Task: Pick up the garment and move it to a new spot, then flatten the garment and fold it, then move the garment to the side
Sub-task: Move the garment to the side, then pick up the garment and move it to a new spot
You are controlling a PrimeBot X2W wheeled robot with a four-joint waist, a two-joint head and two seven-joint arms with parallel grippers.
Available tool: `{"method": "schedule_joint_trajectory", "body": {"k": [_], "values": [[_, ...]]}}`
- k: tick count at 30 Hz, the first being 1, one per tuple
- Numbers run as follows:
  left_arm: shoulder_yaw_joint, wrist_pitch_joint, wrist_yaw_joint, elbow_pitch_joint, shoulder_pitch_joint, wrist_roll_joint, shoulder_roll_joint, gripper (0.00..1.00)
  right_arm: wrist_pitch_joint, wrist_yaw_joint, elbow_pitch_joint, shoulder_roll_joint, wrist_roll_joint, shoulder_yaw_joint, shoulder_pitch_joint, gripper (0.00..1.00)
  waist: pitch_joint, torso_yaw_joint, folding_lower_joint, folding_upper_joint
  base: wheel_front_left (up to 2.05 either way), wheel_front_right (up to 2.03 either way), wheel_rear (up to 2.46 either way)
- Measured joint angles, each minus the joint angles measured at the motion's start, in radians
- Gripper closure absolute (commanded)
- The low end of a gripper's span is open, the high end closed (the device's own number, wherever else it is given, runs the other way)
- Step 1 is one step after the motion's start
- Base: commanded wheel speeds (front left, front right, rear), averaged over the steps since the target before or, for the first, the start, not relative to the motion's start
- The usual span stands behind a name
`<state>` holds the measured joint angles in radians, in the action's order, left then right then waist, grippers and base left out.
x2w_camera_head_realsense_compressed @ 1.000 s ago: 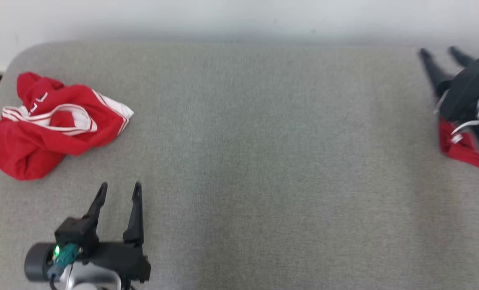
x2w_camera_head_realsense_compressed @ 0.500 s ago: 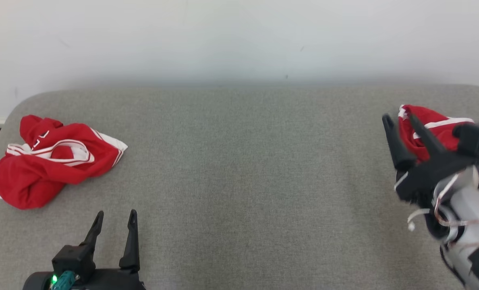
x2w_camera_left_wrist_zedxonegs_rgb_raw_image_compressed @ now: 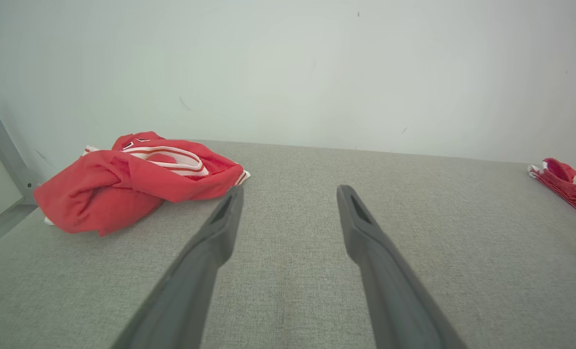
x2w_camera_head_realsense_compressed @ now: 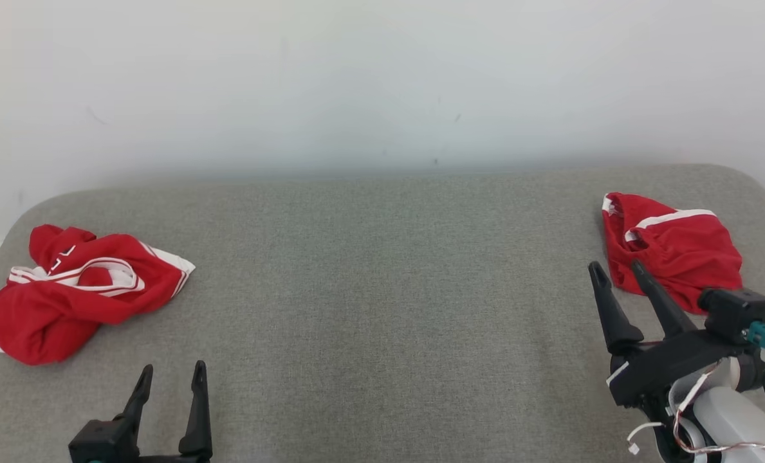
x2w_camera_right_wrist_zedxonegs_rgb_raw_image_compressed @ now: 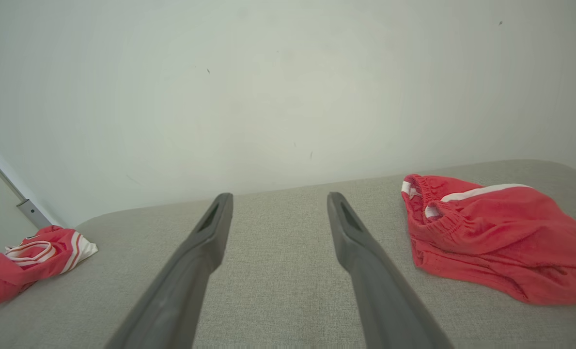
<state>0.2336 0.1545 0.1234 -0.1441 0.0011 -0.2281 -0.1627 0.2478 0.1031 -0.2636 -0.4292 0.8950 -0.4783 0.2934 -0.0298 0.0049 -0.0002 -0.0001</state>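
"Sizing up the reach first: which arm is nearer the crumpled garment (x2w_camera_head_realsense_compressed: 80,289)?"

"The left gripper (x2w_camera_head_realsense_compressed: 172,368). Its fingers are spread apart with nothing between them, low over the grey cushion (x2w_camera_head_realsense_compressed: 382,289). The heap lies ahead of it and off to its left. In the left wrist view the white-trimmed corner sits just past the left fingertip."

"And how does its long axis lie?"

"Crosswise to the fingers, slanting a little, with the bulky red end farthest out to the left. I'd say the move needs a swing leftward and forward, not a straight push."

"What about the right gripper (x2w_camera_head_realsense_compressed: 614,266)?"

"Also spread and empty. The crumpled heap is far off to its left. A second red garment (x2w_camera_head_realsense_compressed: 678,251) lies near it, ahead and to its right, apart from the fingers in the right wrist view."

"Which one is the job?"

"My guess is the crumpled one, since it is plainly unflattened. I cannot tell whether the compact one is folded."
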Motion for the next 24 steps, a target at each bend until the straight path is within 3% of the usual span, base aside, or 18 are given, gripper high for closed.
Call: {"method": "schedule_joint_trajectory", "body": {"k": [11, 24], "values": [[-0.027, -0.006, 0.001, 0.028, 0.037, 0.014, 0.013, 0.00, 0.005, 0.020, 0.072, 0.004, -0.104, 0.042, -0.093, 0.00, -0.006, -0.016, 0.0001, 0.0001, 0.00, 0.00, 0.00], [-0.073, -0.022, 0.001, 0.030, 0.061, 0.044, 0.031, 0.00, 0.007, 0.021, 0.060, 0.085, -0.193, 0.201, -0.234, 0.00, -0.004, -0.009, 0.0002, 0.0002, 0.00, 0.00, 0.00]]}}
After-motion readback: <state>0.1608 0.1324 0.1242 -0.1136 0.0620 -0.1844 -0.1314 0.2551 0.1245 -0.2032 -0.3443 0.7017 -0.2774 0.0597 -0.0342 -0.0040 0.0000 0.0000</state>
